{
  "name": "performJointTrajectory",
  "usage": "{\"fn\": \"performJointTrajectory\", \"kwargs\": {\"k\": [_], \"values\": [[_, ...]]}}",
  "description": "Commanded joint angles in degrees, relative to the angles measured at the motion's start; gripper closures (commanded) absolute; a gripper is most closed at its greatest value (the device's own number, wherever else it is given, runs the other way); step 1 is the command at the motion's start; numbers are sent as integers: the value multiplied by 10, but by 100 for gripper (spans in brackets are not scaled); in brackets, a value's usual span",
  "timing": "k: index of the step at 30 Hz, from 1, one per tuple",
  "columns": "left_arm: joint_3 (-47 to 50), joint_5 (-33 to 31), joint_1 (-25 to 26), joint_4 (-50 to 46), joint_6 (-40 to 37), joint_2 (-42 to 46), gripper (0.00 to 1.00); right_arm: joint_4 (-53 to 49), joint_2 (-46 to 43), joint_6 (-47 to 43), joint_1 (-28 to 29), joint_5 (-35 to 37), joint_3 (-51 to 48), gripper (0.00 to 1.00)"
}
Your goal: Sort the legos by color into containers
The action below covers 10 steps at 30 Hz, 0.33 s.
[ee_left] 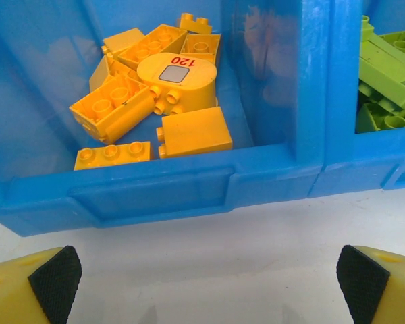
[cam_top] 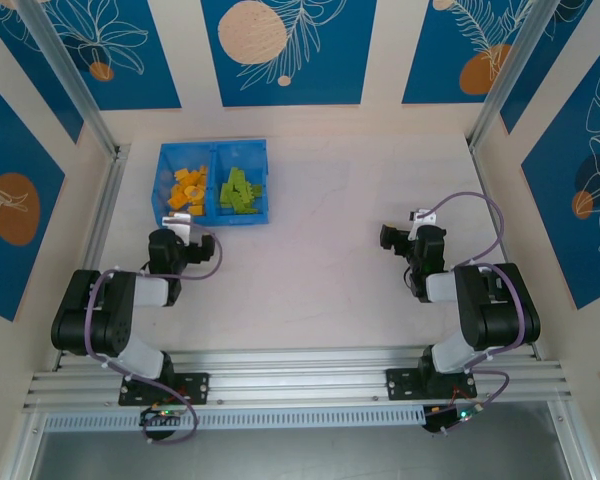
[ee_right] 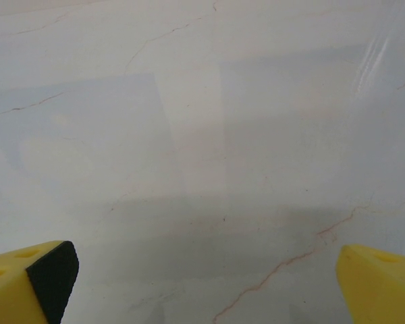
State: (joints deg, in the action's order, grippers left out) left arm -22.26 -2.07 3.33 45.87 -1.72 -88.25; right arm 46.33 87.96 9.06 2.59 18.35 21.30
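Both gape empty: L pincer [ee_left: 206,287] faces bin [ee_left: 155,194] front wall w/ orange legos [ee_left: 177,75] behind, R pincer [ee_right: 206,287] over table [ee_right: 202,135].

Orange legos [ee_left: 155,101], green legos [ee_left: 388,81] in separate compartments of bin [ee_left: 155,192]; hand [ee_left: 209,283] spread wide.

The top camera looks steeply down from high above and behind the robot, taking in the whole counter [cam_top: 320,250] from afar. The left wrist camera sits just behind the left gripper [ee_left: 206,277], facing forward and down, very near the blue bin [ee_left: 155,192] directly ahead; the top view shares that bin [cam_top: 216,147]. The right wrist camera looks past the right gripper [ee_right: 206,277] at counter close below it.
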Motion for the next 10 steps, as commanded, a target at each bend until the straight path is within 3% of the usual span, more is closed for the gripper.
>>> {"fn": "performJointTrajectory", "kwargs": {"k": [1, 10], "values": [[-9, 20, -3, 15, -8, 3, 0, 35, -6, -11, 0, 1, 9, 1], [-9, 19, -3, 15, -8, 3, 0, 42, -7, -7, 4, 21, 5, 1]]}}
